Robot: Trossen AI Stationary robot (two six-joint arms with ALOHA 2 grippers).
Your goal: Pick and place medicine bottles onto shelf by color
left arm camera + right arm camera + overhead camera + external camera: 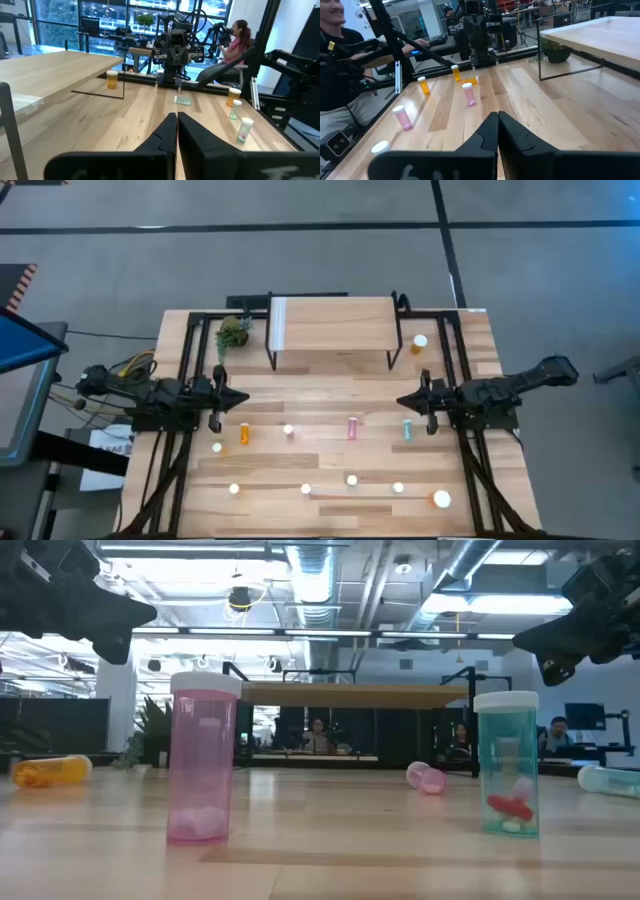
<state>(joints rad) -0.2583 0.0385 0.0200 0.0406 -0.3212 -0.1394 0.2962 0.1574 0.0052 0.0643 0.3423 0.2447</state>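
Small bottles with white caps stand and lie across the tabletop: an orange one point(244, 433), a pink one point(353, 427) and a teal one point(407, 429) lie on their sides. Several others stand upright nearer the front edge, among them a pink one point(204, 755) and a teal one point(507, 765). An orange bottle point(420, 342) stands beside the shelf point(330, 320), which rests on thin black legs at the far side. My left gripper point(243, 397) is shut and empty at the left, above the table. My right gripper point(402, 401) is shut and empty at the right.
A small green plant point(233, 332) sits left of the shelf. A larger orange bottle point(441, 500) stands near the front right. Black frame rails point(185, 360) run along both table sides. People sit beyond the table point(235, 37).
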